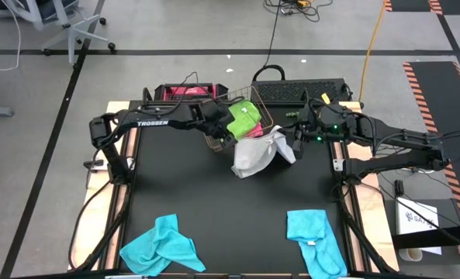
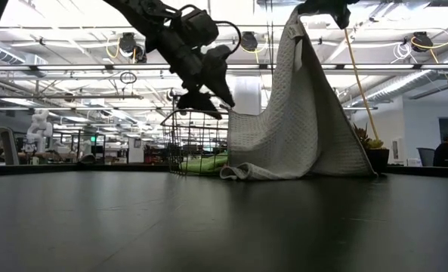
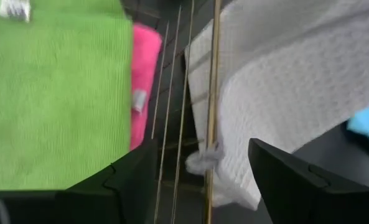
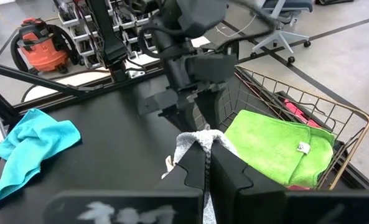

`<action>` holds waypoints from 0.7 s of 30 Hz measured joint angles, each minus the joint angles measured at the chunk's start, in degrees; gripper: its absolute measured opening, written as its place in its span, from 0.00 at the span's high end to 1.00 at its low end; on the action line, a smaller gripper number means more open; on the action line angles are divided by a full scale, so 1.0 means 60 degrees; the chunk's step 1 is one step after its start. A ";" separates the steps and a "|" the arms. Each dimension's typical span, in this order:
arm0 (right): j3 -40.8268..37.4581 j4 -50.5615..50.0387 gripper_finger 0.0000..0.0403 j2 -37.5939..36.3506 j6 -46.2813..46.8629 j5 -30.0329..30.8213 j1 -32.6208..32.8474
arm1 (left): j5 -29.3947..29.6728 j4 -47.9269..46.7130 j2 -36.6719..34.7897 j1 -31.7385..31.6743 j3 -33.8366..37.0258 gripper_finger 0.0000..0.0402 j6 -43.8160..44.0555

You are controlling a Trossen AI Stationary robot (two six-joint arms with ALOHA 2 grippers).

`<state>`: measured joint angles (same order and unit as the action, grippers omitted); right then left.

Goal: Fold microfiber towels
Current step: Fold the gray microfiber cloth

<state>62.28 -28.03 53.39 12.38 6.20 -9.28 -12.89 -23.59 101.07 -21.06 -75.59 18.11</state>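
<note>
**Grey towel lifted beside the basket**

The right hand [image 4: 207, 151] was clamped on a corner of the grey towel [image 1: 254, 155], holding it up near the tabletop's [image 1: 230, 205] far edge, its lower end resting on the surface. The left hand [image 1: 226, 136] hung with fingers apart at the basket [image 1: 214, 142] rim, touching the towel's edge. The green towel [image 1: 243, 118] and pink towel [image 4: 295, 105] lay in the basket. Two turquoise towels [image 1: 161, 244] lay along the near edge.

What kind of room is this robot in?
Probably a robot lab or workshop. Two dark robot arms are fixed to a black work table, a red shop vacuum sits on the concrete floor, and office chairs and cables lie around it.
</note>
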 joint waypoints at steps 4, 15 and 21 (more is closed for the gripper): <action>0.0000 0.0029 1.00 0.0000 -0.0004 0.0000 0.0000 | 0.0454 -0.0002 0.0015 -0.0013 0.0007 0.36 0.0037; 0.0000 -0.0015 1.00 0.0000 -0.0004 0.0000 -0.0001 | 0.0441 0.0687 -0.0009 0.0140 0.0007 0.56 0.0322; 0.0000 -0.0015 1.00 0.0000 -0.0004 0.0004 -0.0003 | 0.0329 0.0463 -0.0069 0.0259 0.0007 0.80 0.0213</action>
<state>62.28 -28.12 53.39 12.36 6.22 -9.30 -10.91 -20.81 100.66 -19.51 -75.55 19.39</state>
